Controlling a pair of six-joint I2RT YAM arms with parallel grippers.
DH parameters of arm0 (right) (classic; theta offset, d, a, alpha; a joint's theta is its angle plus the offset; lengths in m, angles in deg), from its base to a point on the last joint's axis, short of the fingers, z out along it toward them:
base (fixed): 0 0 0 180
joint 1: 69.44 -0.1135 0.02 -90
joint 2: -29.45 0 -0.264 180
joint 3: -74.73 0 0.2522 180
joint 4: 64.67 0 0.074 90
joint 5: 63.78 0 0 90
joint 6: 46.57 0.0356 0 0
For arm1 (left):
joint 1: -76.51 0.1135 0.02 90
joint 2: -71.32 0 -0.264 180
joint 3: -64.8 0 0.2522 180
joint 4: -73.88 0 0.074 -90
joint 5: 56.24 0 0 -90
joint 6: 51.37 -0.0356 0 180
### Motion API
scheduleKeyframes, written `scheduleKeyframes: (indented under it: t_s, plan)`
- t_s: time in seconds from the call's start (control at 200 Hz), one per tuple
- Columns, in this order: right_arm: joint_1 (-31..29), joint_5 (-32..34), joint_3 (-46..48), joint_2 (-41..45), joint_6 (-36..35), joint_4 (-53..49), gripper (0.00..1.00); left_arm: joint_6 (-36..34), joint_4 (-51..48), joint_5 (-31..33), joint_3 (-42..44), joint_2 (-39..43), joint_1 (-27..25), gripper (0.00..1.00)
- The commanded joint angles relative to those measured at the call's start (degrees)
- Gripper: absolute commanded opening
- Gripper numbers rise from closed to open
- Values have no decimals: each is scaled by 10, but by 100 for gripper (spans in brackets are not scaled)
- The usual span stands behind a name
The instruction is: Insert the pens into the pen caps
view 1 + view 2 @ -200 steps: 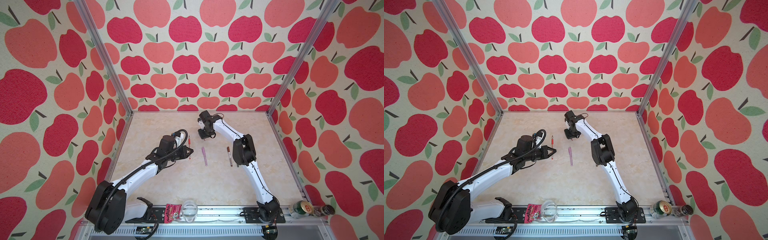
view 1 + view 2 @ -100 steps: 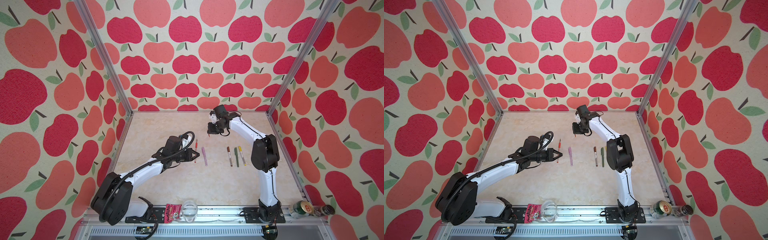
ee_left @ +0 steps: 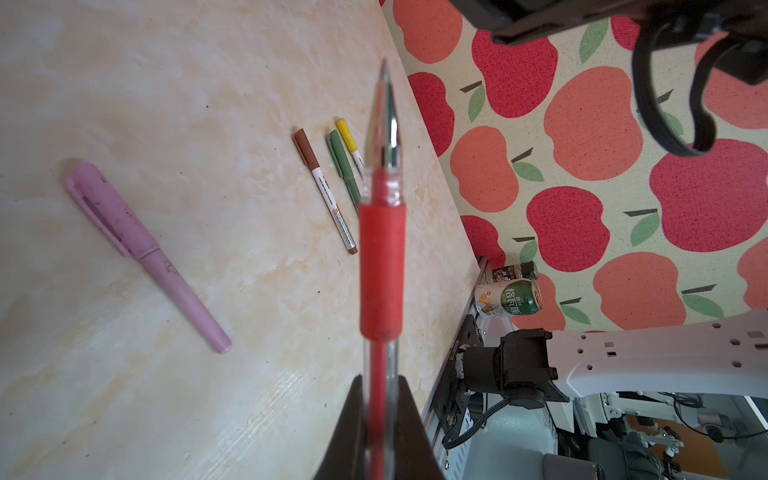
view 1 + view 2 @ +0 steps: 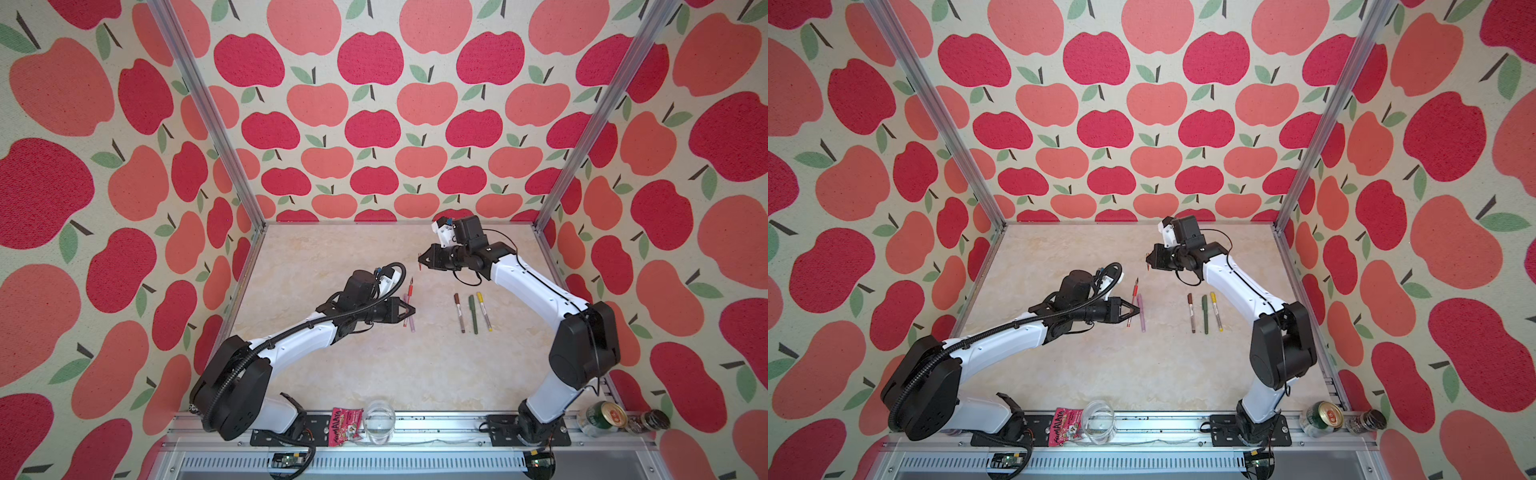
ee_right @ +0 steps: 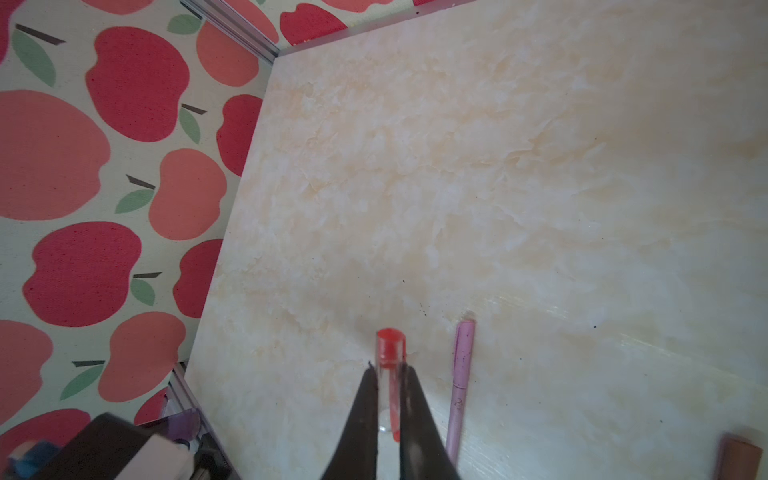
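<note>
the left gripper (image 4: 414, 310) (image 3: 380, 399) has its jaws pinched tight on the clear rear barrel of the red pen (image 4: 409, 300) (image 3: 381, 270). the pen is uncapped and lies crosswise to the fingers. in both top views its long axis runs near to far, leaning a little to the right, with the bare metal tip toward the back wall and the red grip sleeve just behind it.

the right gripper (image 4: 419, 259) (image 5: 388, 370) has its jaws squeezed narrow on the red cap (image 4: 1148, 267) (image 5: 390, 357), a short clear tube with a red end sticking out past the fingertips. which end is its mouth i cannot tell. the cap sits a little beyond the pen's tip and to its right, near it but not touching.

on the table (image 4: 332, 257) the lilac pen (image 4: 1141, 313) (image 3: 145, 253) lies just beside the held pen, capped, cap end toward the back wall. well to the right, 3 capped pens lie side by side and nearly parallel, caps toward the back wall: the brown-capped pen (image 4: 459, 311), the green pen (image 4: 473, 313) and the yellow-capped pen (image 4: 483, 311).
</note>
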Motion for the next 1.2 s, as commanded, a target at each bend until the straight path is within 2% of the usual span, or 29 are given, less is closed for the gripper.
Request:
scheduleKeyframes:
  t_s: [0.0,0.295,1.196]
  plan:
    - [-3,-37,45,43,37,87,11,9,42,3,-23,-10,-5,3]
    - [-11,-40,95,88,59,127,12,10,53,14,-36,-17,-17,3]
    - [-27,-38,108,97,52,123,11,14,60,41,-22,-4,-19,3]
